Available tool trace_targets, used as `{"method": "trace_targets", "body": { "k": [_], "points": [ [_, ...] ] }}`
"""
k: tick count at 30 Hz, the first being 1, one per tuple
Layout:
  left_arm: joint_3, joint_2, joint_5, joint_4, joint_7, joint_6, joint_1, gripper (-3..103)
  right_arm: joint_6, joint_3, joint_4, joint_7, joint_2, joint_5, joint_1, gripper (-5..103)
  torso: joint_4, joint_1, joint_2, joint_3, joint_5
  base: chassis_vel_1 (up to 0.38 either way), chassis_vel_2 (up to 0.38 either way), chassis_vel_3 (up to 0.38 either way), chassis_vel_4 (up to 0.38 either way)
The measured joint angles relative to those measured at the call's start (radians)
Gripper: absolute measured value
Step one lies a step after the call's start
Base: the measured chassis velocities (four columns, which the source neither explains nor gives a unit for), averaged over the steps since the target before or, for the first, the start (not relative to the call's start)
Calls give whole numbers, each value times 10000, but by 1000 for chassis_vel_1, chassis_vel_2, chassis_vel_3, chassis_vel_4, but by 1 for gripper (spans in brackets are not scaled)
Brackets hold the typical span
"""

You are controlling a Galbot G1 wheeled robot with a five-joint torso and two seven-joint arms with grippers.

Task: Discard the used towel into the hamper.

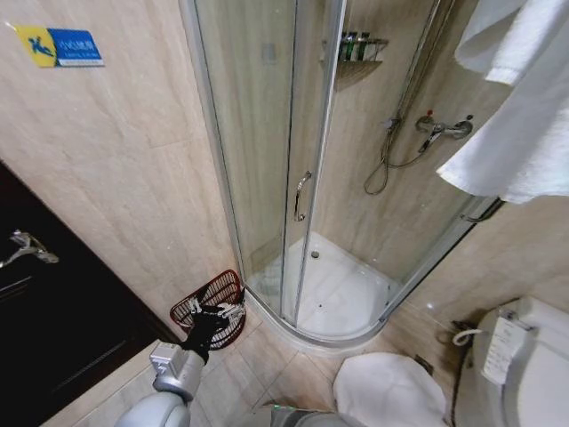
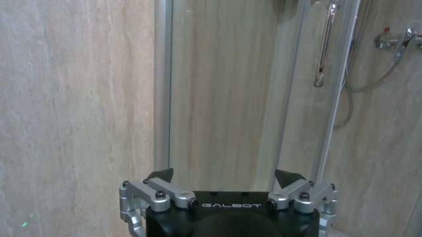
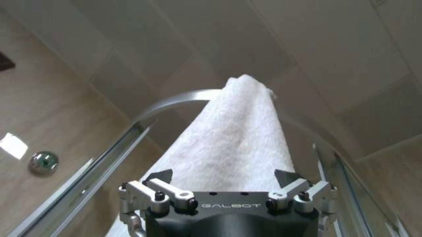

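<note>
I'm watching the right gripper, fingers spread, pointing along the white towel; the left gripper, fingers spread too, is hovering over the hamper.

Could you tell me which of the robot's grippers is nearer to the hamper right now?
The left. The left gripper is held open well above the hamper on the floor by the shower door. The right gripper is raised high at the white towel draped over the shower rail.
</note>
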Motion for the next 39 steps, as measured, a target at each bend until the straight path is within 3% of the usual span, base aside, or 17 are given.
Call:
{"method": "trace_targets", "body": {
  "k": [4, 12, 20, 30, 32, 39],
  "points": [
    [0, 0, 0, 0, 0, 0, 0, 100, -336, -1232, -618, 128, -124, 79, 1905, 100, 0, 0, 0, 0, 4, 0, 0, 0, 0],
    [0, 0, 0, 0, 0, 0, 0, 100, -1217, -2362, -1393, 418, -184, 58, 4282, 100, -2, -2, 1, -1, 1, 0, 0, 0, 0],
    [0, 0, 0, 0, 0, 0, 0, 100, -1710, -3236, -1998, 689, 165, 576, 5095, 100, -2, -1, 2, -1, 3, 0, 0, 0, 0],
    [0, 0, 0, 0, 0, 0, 0, 100, -2499, -4043, -1687, 1275, 749, 2176, 5180, 100, -1, -1, 1, -1, 2, 0, 0, 0, 0],
    [0, 0, 0, 0, 0, 0, 0, 100, -2614, -4612, -1574, 1367, 838, 2442, 5513, 100, -3, -1, 1, -1, 0, 0, 0, 0, 0],
    [0, 0, 0, 0, 0, 0, 0, 100, -2627, -5709, -1970, 1349, 1077, 1894, 6598, 100, -1, -1, 1, -1, 2, 0, 0, 0, 0]
  ]
}}
